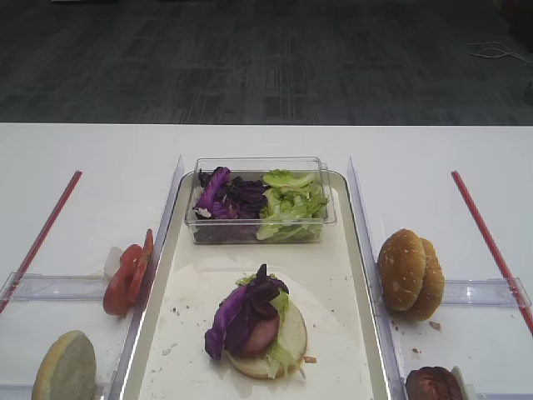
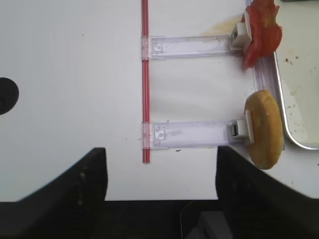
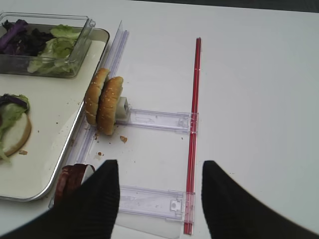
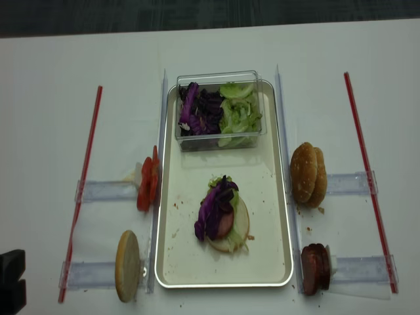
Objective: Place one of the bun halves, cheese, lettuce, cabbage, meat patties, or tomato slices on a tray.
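Both end effectors partly open, empty: left end effector (image 2: 160, 174) over surface near tomato slices (image 2: 261, 30); right end effector (image 3: 160, 191) well short of bun halves (image 3: 103, 103); tray (image 1: 360, 275) stack holds cabbage (image 1: 243, 310); risk: upright slices toppling if nudged.

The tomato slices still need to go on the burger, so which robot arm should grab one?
Probably the left. The tomato slices stand just outside the tray on the left side, in the left wrist view, ahead of the open left gripper. The right gripper is held up well short of the bun halves.
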Action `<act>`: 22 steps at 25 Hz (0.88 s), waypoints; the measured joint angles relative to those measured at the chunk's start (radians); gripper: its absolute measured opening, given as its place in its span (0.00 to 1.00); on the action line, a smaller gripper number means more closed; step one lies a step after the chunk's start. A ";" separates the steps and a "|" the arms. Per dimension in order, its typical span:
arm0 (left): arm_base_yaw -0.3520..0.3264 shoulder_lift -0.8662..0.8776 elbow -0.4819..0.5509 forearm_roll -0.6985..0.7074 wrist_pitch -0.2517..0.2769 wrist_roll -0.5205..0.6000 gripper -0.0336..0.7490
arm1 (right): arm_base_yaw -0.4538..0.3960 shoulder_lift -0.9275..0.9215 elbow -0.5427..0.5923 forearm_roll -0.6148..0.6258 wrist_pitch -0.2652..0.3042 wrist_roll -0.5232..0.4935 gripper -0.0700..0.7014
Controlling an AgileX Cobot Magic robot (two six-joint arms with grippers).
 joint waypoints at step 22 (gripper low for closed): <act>0.000 -0.439 0.152 0.000 0.013 0.026 0.64 | 0.000 0.000 0.000 0.000 0.000 0.004 0.59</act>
